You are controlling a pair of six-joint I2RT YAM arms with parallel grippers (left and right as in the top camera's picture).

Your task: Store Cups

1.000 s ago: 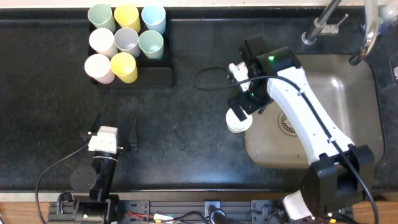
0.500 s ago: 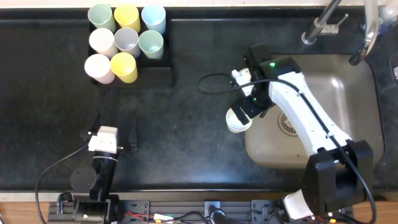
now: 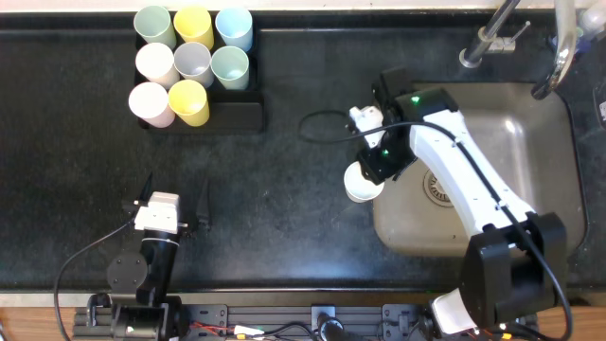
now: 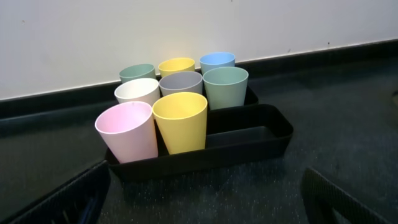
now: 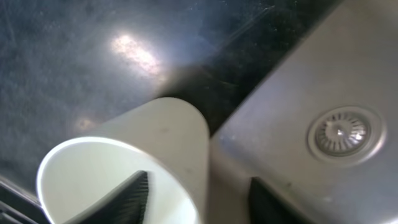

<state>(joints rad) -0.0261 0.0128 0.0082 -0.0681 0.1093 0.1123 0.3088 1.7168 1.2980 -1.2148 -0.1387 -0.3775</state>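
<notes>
Table [image 3: 284, 208], dark and speckled, steel sink [image 3: 530, 123] set in, white wall [image 4: 186, 25] behind.
Right claw [image 3: 371, 169] closes on white cup [image 5: 161, 143] at the sink's edge; left claw [image 3: 175, 201] rests open.

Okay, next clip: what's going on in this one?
The right gripper is closing on a white cup's rim, one finger inside and one outside, over the black counter at the edge of the sink. Eight cups stand in the black tray, with one spot free. The left gripper sits open near its base, holding nothing.
</notes>
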